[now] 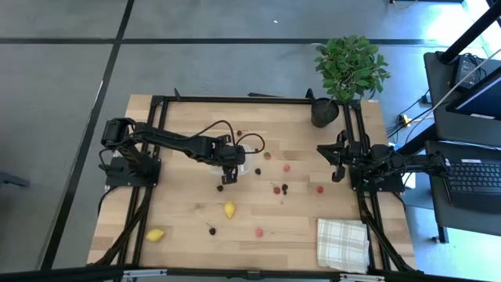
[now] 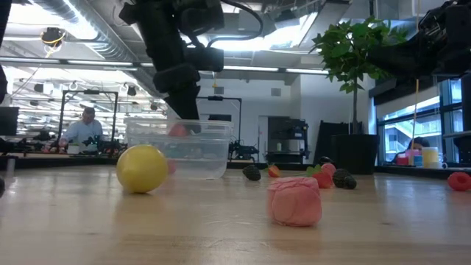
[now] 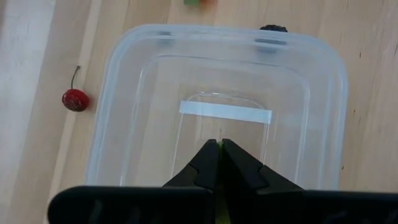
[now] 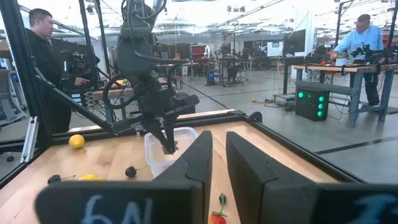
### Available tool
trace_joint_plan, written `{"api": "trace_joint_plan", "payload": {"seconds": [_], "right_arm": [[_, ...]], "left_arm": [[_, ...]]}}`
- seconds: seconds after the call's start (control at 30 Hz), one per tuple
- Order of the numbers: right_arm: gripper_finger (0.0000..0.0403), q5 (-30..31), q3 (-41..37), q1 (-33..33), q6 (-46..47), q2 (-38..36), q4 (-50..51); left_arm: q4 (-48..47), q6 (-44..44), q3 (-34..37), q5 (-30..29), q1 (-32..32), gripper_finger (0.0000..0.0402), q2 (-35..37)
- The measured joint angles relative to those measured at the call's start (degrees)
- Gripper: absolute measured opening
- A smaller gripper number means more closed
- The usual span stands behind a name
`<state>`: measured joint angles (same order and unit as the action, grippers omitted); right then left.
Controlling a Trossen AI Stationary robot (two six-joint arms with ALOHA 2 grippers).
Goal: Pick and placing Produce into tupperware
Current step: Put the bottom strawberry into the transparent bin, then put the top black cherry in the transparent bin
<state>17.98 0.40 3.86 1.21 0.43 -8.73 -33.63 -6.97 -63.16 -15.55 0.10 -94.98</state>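
The clear tupperware (image 1: 247,157) (image 3: 149,74) stands open and upright on the wooden table near its middle. My left gripper (image 3: 219,144) (image 2: 184,121) hangs over it, pointing steeply down, shut on a small red piece of produce (image 2: 179,131) at rim height. Loose produce lies around: a yellow lemon (image 1: 229,209) (image 2: 141,168), a second lemon (image 1: 155,234), a cherry (image 3: 75,99), and several red and dark berries (image 1: 275,189). My right gripper (image 4: 219,143) waits slightly open at the table's right edge, raised and level. My left gripper comes from above, slanting down, and has the small red piece at its fingertips (image 2: 185,118). The piece (image 2: 179,131) hangs clear of the table, about level with the tupperware's rim. In the wrist view only a green sliver (image 3: 219,147) shows between the fingers, which hide the rest.
A potted plant (image 1: 325,112) stands at the far right corner and a checked cloth (image 1: 342,243) lies at the near right. A pink piece (image 2: 294,200) lies close to the near edge. Black frame rails (image 1: 235,99) border the table. People work at benches beyond it.
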Motion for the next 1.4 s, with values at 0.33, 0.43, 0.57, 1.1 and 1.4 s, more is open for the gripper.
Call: {"api": "trace_joint_plan", "payload": {"seconds": [0.33,0.43,0.57,1.1,1.4], "right_arm": [[0.0051,0.0,0.0,0.0,0.0,0.0,0.0],[0.0051,0.0,0.0,0.0,0.0,0.0,0.0],[0.0051,0.0,0.0,0.0,0.0,0.0,0.0],[0.0051,0.0,0.0,0.0,0.0,0.0,0.0],[0.0051,0.0,0.0,0.0,0.0,0.0,-0.3]], "left_arm": [[0.5,-0.1,0.0,0.0,0.0,0.0019,0.0],[0.5,-0.2,0.0,0.0,0.0,0.0033,0.0],[0.5,-0.3,0.0,0.0,0.0,0.0054,0.0],[-2.4,6.1,0.0,-0.1,-3.6,0.0074,2.3],[-2.0,6.1,0.0,0.1,-8.5,0.0074,5.3]]}}
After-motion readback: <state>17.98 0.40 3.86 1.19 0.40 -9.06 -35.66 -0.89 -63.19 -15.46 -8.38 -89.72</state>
